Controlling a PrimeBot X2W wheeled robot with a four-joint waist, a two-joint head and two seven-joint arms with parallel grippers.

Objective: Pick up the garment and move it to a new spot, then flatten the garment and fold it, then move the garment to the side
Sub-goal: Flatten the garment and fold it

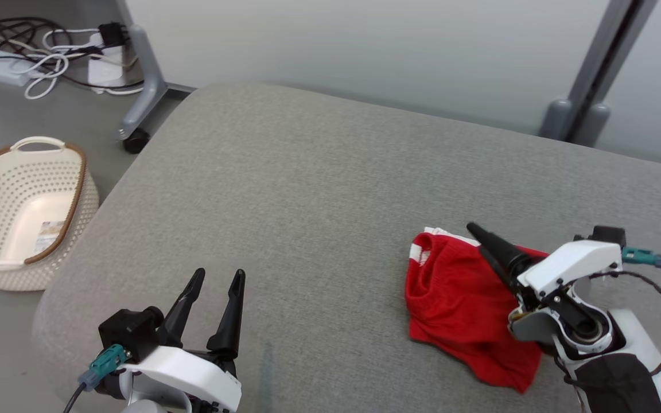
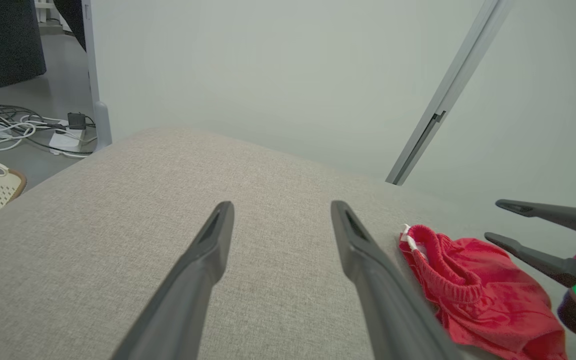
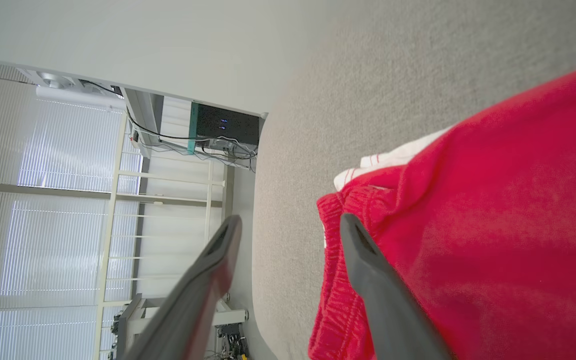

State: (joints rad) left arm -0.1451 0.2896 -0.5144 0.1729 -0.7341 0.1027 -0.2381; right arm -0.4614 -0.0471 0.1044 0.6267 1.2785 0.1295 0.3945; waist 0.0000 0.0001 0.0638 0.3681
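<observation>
Right pincer (image 3: 290, 222) gapes wide with nothing between its fingers, poised just over the red garment (image 1: 457, 298), which lies bunched at four o'clock on the grey table top. Left pincer (image 1: 219, 274), equally wide and empty, hovers at seven o'clock. The risk, I judge: a finger catching the ribbed waistband on withdrawal would drag the cloth and spoil its lay.

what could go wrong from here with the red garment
1. The garment lies bunched, waistband curled over, so a grasp may catch several layers and fail to flatten it.
2. The right pincer stands open close above the cloth; its lower finger could snag and drag it.
3. The left pincer hovers open well away over the table top, so a two-handed spread needs a long reach.
</observation>
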